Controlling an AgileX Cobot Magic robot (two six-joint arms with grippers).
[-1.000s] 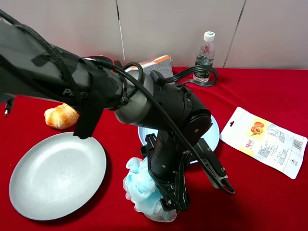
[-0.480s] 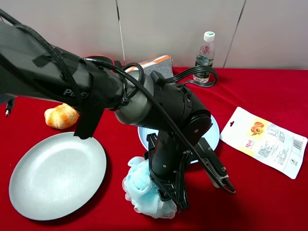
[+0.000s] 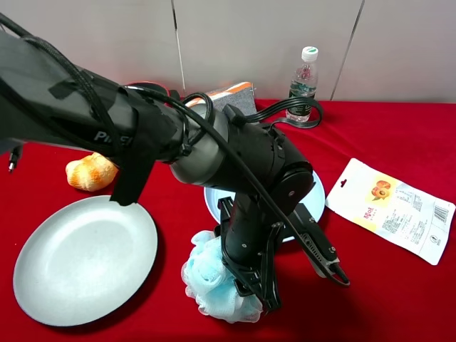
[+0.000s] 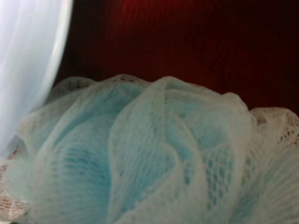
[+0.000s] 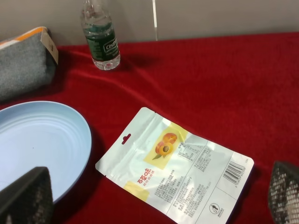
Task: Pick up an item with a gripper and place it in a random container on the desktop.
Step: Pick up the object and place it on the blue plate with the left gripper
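The light blue and white bath pouf [image 3: 210, 281] sits at the front middle of the red desktop [image 3: 399, 299], just in front of the light blue plate [image 3: 315, 191]. My left gripper [image 3: 260, 293] reaches down from the bulky black arm and is shut on the pouf's right side. In the left wrist view the pouf [image 4: 149, 158] fills the frame and hides the fingers, with the plate's rim [image 4: 28, 56] beside it. My right gripper [image 5: 155, 193] is open and empty over the red cloth, with the plate [image 5: 37, 140] off to one side. It is out of the exterior view.
A larger grey-green plate [image 3: 85, 260] lies front left, with a bread roll [image 3: 89, 172] behind it. A snack packet [image 3: 390, 209] lies right of the blue plate. A water bottle [image 3: 304, 82], a black cable [image 3: 303, 117] and a grey pouch [image 3: 239, 96] are at the back.
My left gripper has closed on the pouf, which has stayed on the table and bunched together. The right gripper's earlier state is not shown.
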